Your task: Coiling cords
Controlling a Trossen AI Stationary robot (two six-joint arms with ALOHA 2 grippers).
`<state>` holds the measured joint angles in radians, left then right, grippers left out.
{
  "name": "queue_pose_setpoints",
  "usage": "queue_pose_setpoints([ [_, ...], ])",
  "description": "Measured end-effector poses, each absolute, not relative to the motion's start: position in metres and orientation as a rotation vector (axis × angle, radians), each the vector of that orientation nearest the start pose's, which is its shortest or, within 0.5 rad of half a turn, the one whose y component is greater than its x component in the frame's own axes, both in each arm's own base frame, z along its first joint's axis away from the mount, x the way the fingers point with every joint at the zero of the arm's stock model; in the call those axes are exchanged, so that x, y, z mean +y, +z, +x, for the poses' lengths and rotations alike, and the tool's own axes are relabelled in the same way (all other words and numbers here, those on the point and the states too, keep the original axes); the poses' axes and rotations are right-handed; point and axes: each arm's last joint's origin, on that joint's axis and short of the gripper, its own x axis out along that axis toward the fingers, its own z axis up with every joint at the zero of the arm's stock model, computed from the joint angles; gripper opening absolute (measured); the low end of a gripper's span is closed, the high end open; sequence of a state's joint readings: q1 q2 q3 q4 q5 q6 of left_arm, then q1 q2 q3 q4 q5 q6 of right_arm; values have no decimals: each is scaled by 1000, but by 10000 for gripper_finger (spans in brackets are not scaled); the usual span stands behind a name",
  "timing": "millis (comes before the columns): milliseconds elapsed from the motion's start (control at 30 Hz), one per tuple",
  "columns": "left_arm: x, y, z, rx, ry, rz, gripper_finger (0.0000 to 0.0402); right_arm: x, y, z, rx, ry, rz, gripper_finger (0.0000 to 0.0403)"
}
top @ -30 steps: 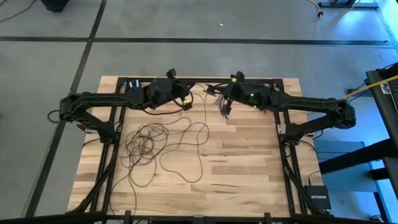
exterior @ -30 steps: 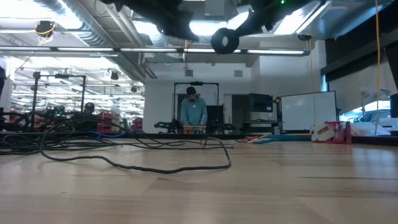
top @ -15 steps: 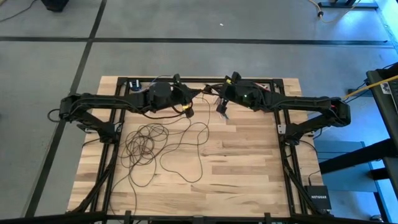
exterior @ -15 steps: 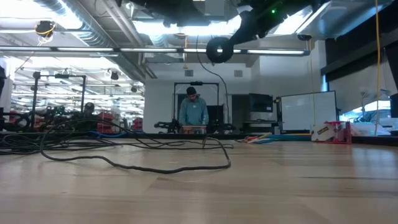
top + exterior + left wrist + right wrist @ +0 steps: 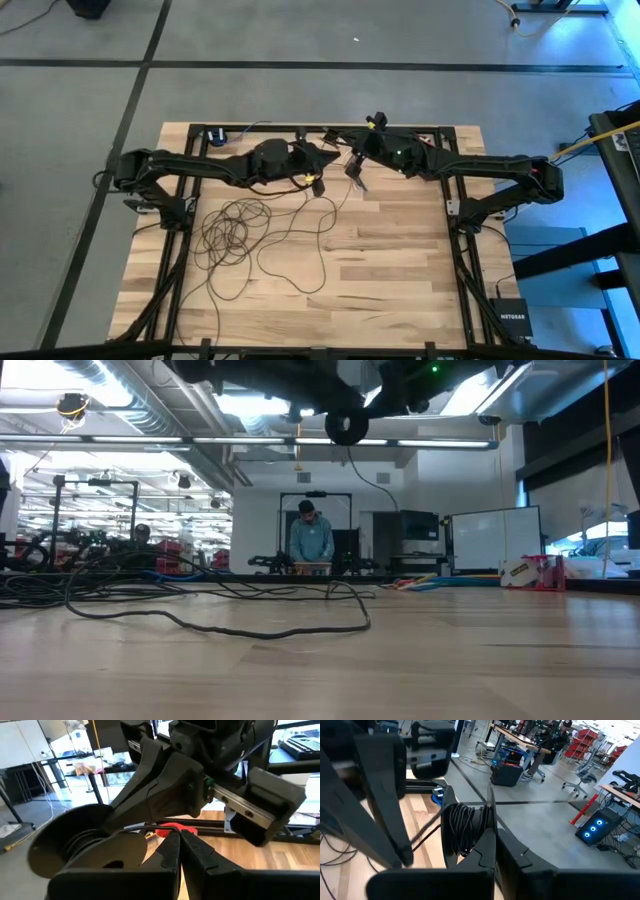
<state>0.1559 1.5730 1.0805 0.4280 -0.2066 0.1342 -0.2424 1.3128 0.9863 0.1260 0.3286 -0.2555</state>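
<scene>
The cords lie as a tangle of thin dark loops (image 5: pixel 235 232) on the wooden table's left half; one long loop (image 5: pixel 250 628) shows in the low view. One strand rises from them to a black round puck (image 5: pixel 347 428), held high over the table's far middle with cord wound on it (image 5: pixel 465 830). My right gripper (image 5: pixel 353 168) is shut on that puck. My left gripper (image 5: pixel 333 158) has reached in from the table's left, right beside the puck (image 5: pixel 75 845), and is shut on the strand. My left gripper pinches one thin strand of the cord (image 5: pixel 150 826) between its two fingertips, close to the puck. The fingers point level, from the table's left side, and lie across the strand. My right gripper holds the puck at its rim (image 5: pixel 489 815), beside the wound turns, fingers nearly level from the table's right. The puck is lifted clear of the table, and the cord hangs slack below it.
A small blue object (image 5: pixel 215 135) sits at the table's far left edge. The black frame rails (image 5: pixel 455 215) run along both sides. A black box (image 5: pixel 512 320) and a yellow cable (image 5: pixel 590 145) lie off the right side. A person (image 5: pixel 312 540) stands far behind the table.
My left gripper has gone toward the table's right edge, up to the puck and the right gripper, staying at about the same height and rolling as it went. The puck has shifted a little in the low view. The loops on the table have stayed put.
</scene>
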Motion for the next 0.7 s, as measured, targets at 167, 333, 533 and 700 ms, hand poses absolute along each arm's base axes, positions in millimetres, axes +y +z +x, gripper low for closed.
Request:
queue_pose_setpoints([
  [167, 64, 291, 362, 71, 361, 138, 1, -80, 318, 287, 259, -516, -229, 6],
  [333, 66, 282, 367, 97, 369, 147, 1, -80, 322, 288, 210, -517, -205, 6],
  [533, 67, 276, 368, 142, 373, 167, 1, -79, 327, 287, 155, -523, -175, 6],
  [700, 68, 275, 368, 168, 422, 193, 1, -78, 334, 281, 130, -527, -155, 6],
])
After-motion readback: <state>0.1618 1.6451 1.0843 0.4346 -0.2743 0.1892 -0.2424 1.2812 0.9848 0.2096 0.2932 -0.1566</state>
